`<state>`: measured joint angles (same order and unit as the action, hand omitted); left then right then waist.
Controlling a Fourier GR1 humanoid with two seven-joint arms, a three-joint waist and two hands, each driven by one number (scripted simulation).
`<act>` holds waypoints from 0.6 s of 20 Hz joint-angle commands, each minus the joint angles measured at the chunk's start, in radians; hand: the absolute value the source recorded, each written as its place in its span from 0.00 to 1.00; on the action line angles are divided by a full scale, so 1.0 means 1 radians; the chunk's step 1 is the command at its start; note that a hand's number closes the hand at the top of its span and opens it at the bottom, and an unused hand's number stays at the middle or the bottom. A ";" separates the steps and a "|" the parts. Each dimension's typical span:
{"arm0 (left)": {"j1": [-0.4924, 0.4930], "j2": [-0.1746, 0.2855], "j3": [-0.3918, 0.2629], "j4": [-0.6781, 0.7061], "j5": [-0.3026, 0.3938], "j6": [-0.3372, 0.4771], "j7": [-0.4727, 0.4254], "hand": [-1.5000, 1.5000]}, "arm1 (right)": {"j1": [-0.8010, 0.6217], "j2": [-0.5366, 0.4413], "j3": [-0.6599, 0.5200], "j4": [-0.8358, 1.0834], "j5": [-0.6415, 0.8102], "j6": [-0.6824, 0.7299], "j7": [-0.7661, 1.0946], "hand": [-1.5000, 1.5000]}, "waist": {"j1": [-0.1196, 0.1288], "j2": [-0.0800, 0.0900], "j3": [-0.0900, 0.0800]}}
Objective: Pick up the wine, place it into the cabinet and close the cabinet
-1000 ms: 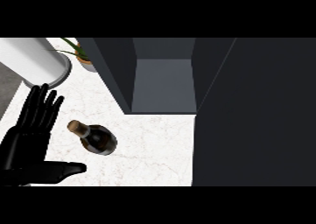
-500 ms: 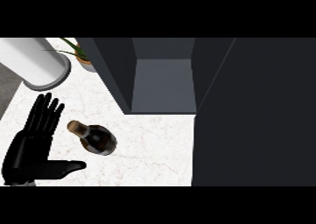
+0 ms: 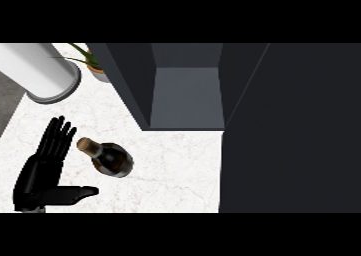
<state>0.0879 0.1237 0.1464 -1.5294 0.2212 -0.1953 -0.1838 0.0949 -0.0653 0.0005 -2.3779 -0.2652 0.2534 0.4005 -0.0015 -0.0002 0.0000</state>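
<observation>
We see the left robot hand (image 3: 46, 170), fingers straight, at nine o'clock of the wine (image 3: 113, 160); the cabinet (image 3: 187, 95) stands open at one o'clock, a plant (image 3: 94, 62) at twelve.

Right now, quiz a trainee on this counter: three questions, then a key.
1. True or false: the left hand is curled round the bottle.
2. Which stands open? A) the cabinet B) a drawer C) an oven
3. Fill in: the bottle stands to the hand's ___ side.

Key: 1 false, the hand is open beside it; 2 A; 3 right.
</observation>
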 commanded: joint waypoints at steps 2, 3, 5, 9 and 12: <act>-0.035 0.020 0.029 0.093 -0.012 -0.027 -0.058 0.00 | 0.047 -0.011 -0.036 -0.058 -0.042 0.028 -0.003 0.00 | -0.001 0.000 0.000; 0.019 0.007 0.012 0.046 -0.020 -0.025 -0.048 0.00 | -0.067 0.014 0.011 -0.022 0.033 -0.051 0.044 0.00 | 0.003 0.000 0.000; -0.073 -0.008 0.003 0.216 -0.062 -0.023 -0.137 0.00 | 0.003 -0.030 -0.049 -0.039 -0.045 0.015 0.040 0.00 | -0.003 0.000 0.000; -0.078 -0.014 0.009 0.310 -0.065 -0.048 -0.193 0.00 | -0.014 0.004 -0.009 0.016 0.004 0.009 0.000 0.00 | -0.002 0.000 0.000; -0.147 0.035 0.051 0.371 -0.030 -0.081 -0.174 0.00 | -0.070 -0.031 -0.098 0.036 -0.065 -0.001 0.034 0.00 | -0.001 0.000 0.000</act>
<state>-0.0127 0.1274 0.1699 -1.2390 0.1758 -0.2424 -0.3398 0.0481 -0.0851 -0.0521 -2.3639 -0.2873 0.2528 0.4317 -0.0031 0.0001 -0.0003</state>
